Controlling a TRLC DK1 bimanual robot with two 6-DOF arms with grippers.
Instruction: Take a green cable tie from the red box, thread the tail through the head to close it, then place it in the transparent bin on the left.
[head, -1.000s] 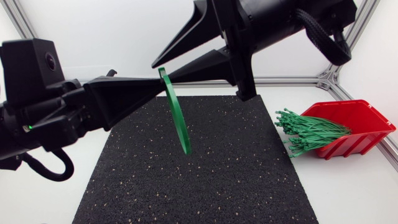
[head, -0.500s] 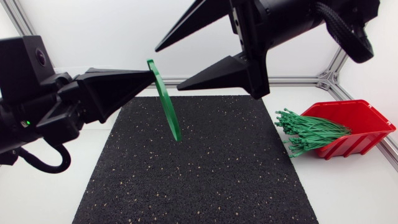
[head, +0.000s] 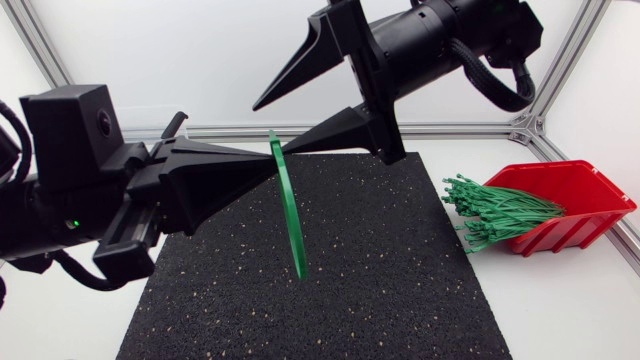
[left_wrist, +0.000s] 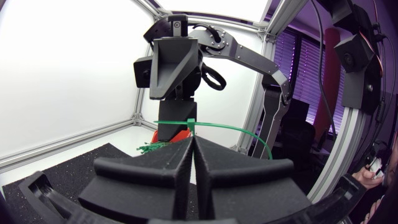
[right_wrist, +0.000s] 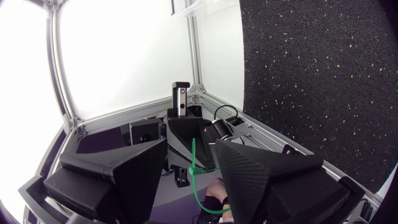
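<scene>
Matting (head: 330, 300), black and speckled, covers the middle of the white table (head: 560, 310). My left arm (head: 70, 190) comes in from 9 o'clock in the head view. My right arm (head: 440, 40) comes down from about 1 o'clock. Both hang above the mat with their tips meeting over its far half.

At 3 o'clock, off the mat, sits the red box (head: 590, 185), its open front turned toward 9 o'clock. It holds a thick bundle of green ties (head: 500, 212), whose ends bristle out past the front lip, reaching to the mat's edge.

The left gripper (head: 268, 165) has its two wedges pressed together. They pinch one green cable tie (head: 291, 215) at its top end, with the small head showing just past the tips in the left wrist view. The strap hangs from there toward 6 o'clock, in the air above the mat and touching nothing else.

The right gripper (head: 270, 130) is spread wide and grips nothing. Its lower finger points at the tie's top from 3 o'clock, and the upper one is well above it. In the right wrist view the tie stands in the gap between those fingers.

From the left wrist view the strap seems to curve round into a loop. I can't make out whether the tail is through the head.
</scene>
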